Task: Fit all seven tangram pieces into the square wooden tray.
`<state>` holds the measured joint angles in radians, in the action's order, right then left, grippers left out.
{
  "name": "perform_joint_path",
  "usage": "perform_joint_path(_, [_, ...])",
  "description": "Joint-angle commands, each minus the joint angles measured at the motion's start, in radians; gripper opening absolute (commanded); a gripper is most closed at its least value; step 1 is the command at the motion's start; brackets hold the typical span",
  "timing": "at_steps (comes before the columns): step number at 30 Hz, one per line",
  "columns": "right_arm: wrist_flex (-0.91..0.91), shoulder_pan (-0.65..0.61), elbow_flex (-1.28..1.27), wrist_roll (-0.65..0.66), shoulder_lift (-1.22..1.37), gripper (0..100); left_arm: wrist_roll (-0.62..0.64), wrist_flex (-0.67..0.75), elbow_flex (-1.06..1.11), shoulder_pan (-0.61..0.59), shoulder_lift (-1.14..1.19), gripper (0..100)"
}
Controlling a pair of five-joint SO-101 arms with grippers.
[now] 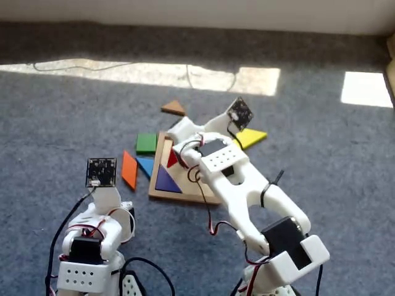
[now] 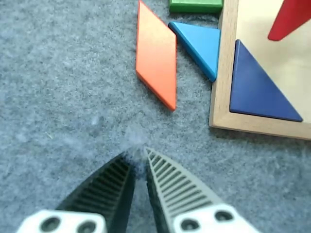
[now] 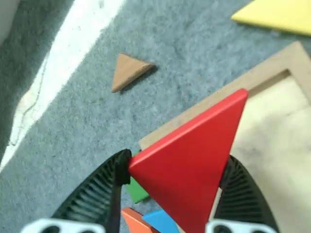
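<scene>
Tray partly hidden under right arm holding red triangle.

You have bright sun patches across the far carpet; the rest sits in even shade. The tray casts a thin, soft shadow.

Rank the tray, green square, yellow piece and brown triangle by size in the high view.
1. Tray
2. Green square and yellow piece: they look alike, too close to rank
3. Brown triangle
</scene>
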<state>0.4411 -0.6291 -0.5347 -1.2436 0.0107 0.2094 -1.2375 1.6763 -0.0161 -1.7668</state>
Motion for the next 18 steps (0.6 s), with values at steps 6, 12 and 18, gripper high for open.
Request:
perform_joint_path(6, [-0.016,0.016,-0.001,0.029,-0.07,35.2,-0.003,-0.005,0.021,-0.002,-0.035,0])
perform_joint_path(12, [-0.016,0.021,0.004,0.078,-0.07,22.1,-0.003,-0.005,0.021,-0.002,-0.035,0])
perform_joint_path(18, [-0.015,0.022,0.002,0.107,-0.07,19.6,-0.003,-0.005,0.021,-0.002,-0.035,0])
